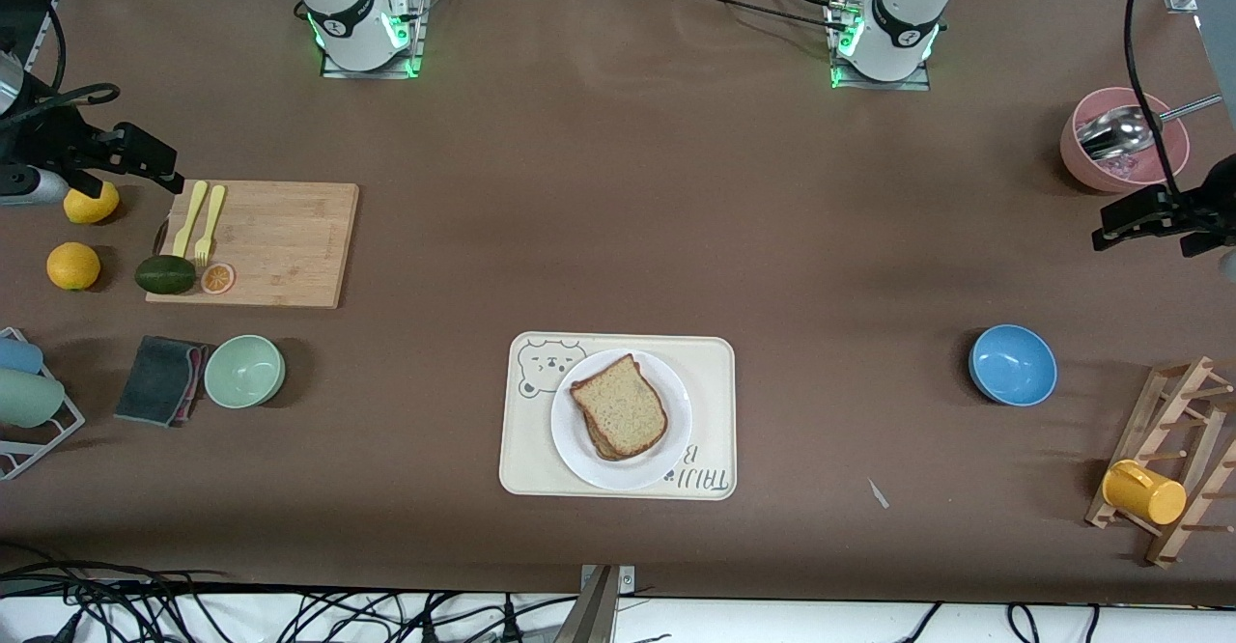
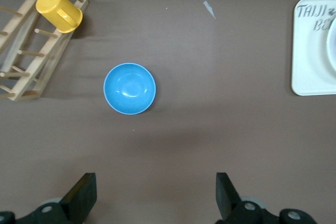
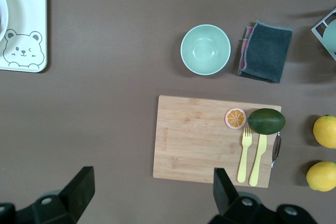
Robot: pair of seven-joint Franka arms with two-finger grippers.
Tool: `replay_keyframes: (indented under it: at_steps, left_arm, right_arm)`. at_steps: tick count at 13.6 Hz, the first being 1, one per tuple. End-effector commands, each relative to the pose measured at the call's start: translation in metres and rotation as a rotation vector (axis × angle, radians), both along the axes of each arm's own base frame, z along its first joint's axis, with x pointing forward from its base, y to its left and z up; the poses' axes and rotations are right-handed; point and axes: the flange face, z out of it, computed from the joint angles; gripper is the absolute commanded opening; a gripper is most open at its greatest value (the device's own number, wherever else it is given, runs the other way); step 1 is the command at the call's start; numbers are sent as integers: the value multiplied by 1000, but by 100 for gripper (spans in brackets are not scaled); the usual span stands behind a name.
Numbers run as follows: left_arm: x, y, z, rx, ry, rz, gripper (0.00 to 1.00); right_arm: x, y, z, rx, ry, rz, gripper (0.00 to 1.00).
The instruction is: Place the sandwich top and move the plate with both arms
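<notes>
The sandwich top [image 1: 623, 405], a light tan speckled slice, lies on a darker slice on the white plate [image 1: 579, 450]. The plate rests on the cream bear tray [image 1: 710, 373] in the middle of the table, near the front camera. Both arms hang away from it. My left gripper [image 1: 1125, 223] is open and empty over bare table near the blue bowl [image 2: 129, 88]. In the left wrist view my left gripper [image 2: 156, 192] is spread wide. My right gripper [image 1: 145, 160] is open over the table beside the cutting board [image 3: 199, 140]. In the right wrist view my right gripper [image 3: 152, 190] holds nothing.
On the cutting board lie an avocado [image 1: 165, 274], an orange slice [image 1: 217, 278] and yellow cutlery [image 1: 201, 220]; two lemons [image 1: 73, 265] sit beside it. A green bowl [image 1: 244, 371] and dark cloth [image 1: 159, 379] lie nearer the camera. A pink bowl [image 1: 1125, 141], wooden rack [image 1: 1183, 450] and yellow cup [image 1: 1144, 491] stand at the left arm's end.
</notes>
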Motion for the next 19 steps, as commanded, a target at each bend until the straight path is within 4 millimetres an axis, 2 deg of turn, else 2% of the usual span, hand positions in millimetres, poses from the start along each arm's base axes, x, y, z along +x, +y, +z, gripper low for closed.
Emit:
replay_keyframes:
  at_steps: [1,4,7,9,13,16,19]
  left_arm:
    - [-11,-8,15,51,9,-3,100]
    - [-13,-17,18,52,3,-18,100]
    - [-12,-23,10,0,17,-24,100]
    - [-5,-27,1,-27,20,-19,100]
    - [9,-22,-24,-31,-4,-15,100]
    - [5,-22,-36,-32,24,-14,100]
    - [-3,-18,-27,-33,12,-10,100]
  right_arm:
    - [1,2,6,-6,4,-6,100]
    - [1,1,6,-6,4,-9,100]
    - [1,1,6,-6,4,-8,100]
    - [1,0,6,-6,4,3,100]
    - [0,-1,6,-12,3,-4,100]
    - [0,-1,6,-14,3,-6,100]
    - [0,-1,6,-14,4,-6,100]
